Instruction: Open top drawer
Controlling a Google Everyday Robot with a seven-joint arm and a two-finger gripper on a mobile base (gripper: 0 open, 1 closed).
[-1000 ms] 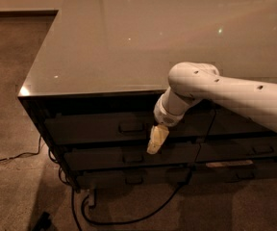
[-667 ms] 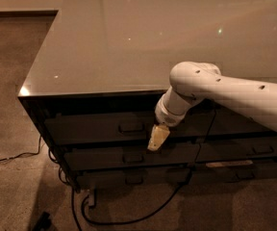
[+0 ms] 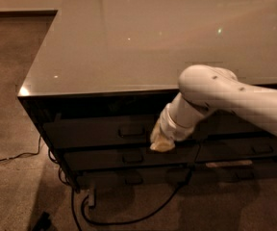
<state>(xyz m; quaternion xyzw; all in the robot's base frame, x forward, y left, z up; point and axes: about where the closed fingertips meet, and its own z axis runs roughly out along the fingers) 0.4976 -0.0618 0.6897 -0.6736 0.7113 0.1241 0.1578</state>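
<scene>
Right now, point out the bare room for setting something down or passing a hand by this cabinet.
The countertop shows bare from its front left corner to its far edge. The carpet left of it is free too. It is crowded in front: the gripper sits at the top drawer, just right of its handle, and cables loop on the floor below.

The pincer [image 3: 161, 141] sits before the top drawer [image 3: 88, 134], just right of its handle [image 3: 132, 131].

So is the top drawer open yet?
Shut. The top drawer shows only its dark front under the countertop, no inner floor. The gripper hangs at its lower edge, right of the handle.
</scene>
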